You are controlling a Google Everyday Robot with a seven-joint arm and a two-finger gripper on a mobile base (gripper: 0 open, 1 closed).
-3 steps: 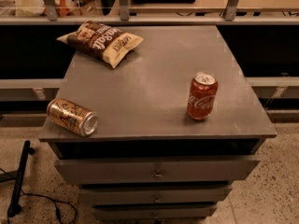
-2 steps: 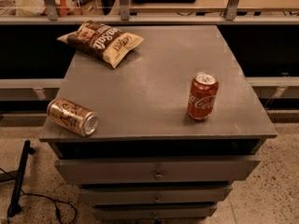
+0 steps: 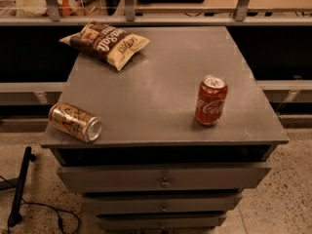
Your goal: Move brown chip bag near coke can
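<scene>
The brown chip bag (image 3: 106, 44) lies flat at the far left corner of the grey cabinet top (image 3: 161, 96); it is dark brown with a cream end and white script. The coke can (image 3: 211, 101) stands upright near the front right, red with white script and a silver top. The bag and the can are far apart, on a diagonal across the top. The gripper is not in view.
A gold-tan can with dark markings (image 3: 75, 122) lies on its side at the front left edge. Drawers (image 3: 165, 182) sit below the top. A shelf with metal posts (image 3: 129, 4) runs behind the cabinet. A black rod and cable (image 3: 19, 189) lie on the floor at left.
</scene>
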